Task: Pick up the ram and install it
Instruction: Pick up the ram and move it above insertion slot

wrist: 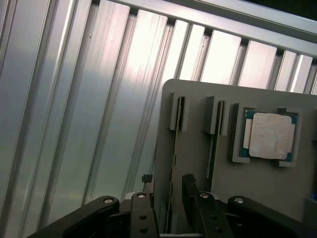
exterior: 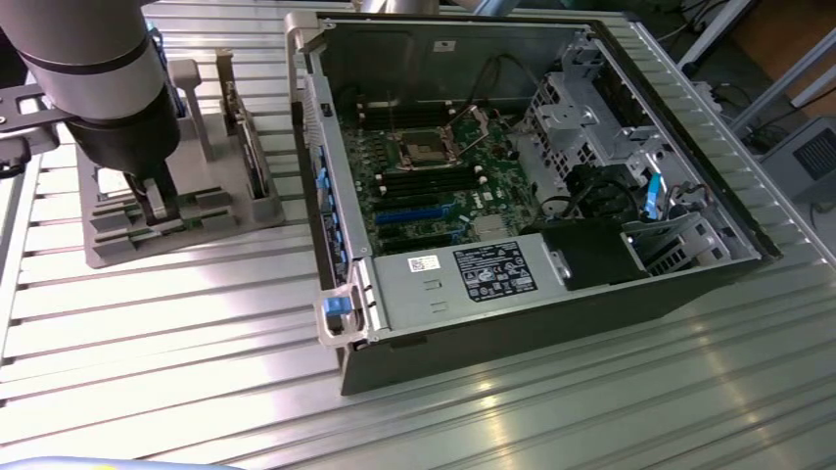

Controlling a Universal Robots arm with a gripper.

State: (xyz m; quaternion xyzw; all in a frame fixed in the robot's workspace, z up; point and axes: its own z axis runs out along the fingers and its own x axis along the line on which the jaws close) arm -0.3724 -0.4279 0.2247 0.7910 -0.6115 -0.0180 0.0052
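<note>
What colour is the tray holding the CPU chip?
Plain grey, no pattern. The tray shows best in the wrist view.

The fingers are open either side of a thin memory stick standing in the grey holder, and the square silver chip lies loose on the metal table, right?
Not quite. The wrist view shows the square silver chip seated in a recess of the grey holder, not on the metal table. The fingers are open either side of the ram.
</note>
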